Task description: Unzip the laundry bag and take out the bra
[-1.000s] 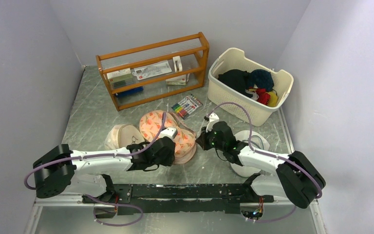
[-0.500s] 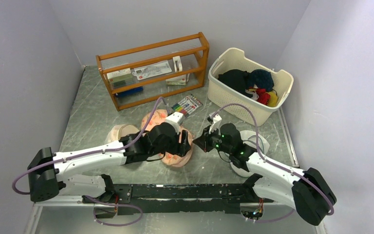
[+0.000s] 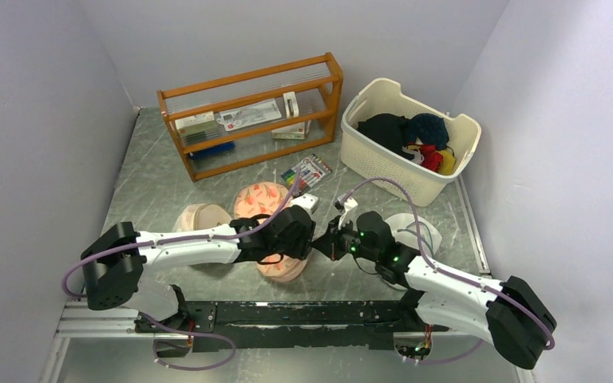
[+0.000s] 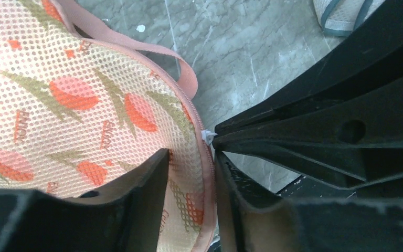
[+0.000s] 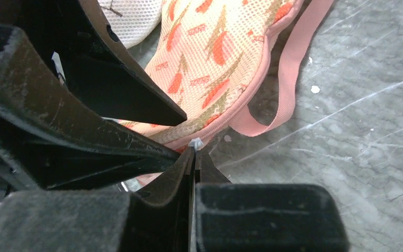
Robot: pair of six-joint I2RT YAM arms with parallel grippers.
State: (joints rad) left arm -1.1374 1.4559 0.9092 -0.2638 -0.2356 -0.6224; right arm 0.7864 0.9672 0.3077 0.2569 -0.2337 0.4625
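The laundry bag (image 3: 262,198), a peach mesh pouch with orange flowers, lies mid-table under my left arm. My left gripper (image 3: 306,234) is closing on the bag's right edge; in the left wrist view its jaws (image 4: 191,178) are open around the mesh and the zip seam (image 4: 205,157). My right gripper (image 3: 329,239) meets it from the right, shut on the small white zip pull (image 5: 195,142), which also shows in the left wrist view (image 4: 205,135). A pink strap loop (image 5: 288,68) hangs from the bag (image 5: 215,42). The bra is hidden.
A beige domed pouch (image 3: 198,217) lies left of the bag. White mesh discs (image 3: 412,226) lie under my right arm. A cream basket (image 3: 383,171) with dark and red clothes stands back right, a wooden rack (image 3: 251,78) at the back, a marker pack (image 3: 307,171) between.
My left gripper has swung forward and right across the bag to its right edge. My right gripper has risen to meet it at the zip. The bag has shifted under the left arm.
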